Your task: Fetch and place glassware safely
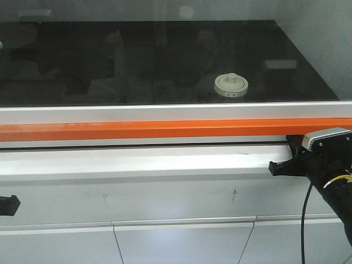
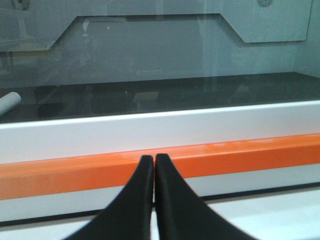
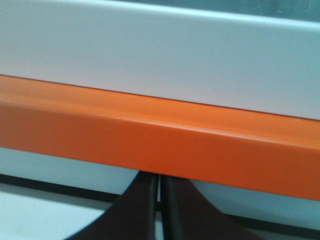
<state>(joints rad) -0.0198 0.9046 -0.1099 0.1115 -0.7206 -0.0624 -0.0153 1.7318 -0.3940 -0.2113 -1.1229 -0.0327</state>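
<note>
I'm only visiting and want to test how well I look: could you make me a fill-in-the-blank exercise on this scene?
1. The small clear glass jar with a round cream-white knobbed lid stands on a glossy surface coloured ____.
2. The long straight bar in front of the jar is coloured ____.
3. The left gripper is ____, with nothing between its fingers.
Missing words: black; orange; shut.

clear glass jar with cream-white knobbed lid: 1
black finger grippers: 2, left gripper and right gripper
long orange bar: 1
white tube end: 1
</note>
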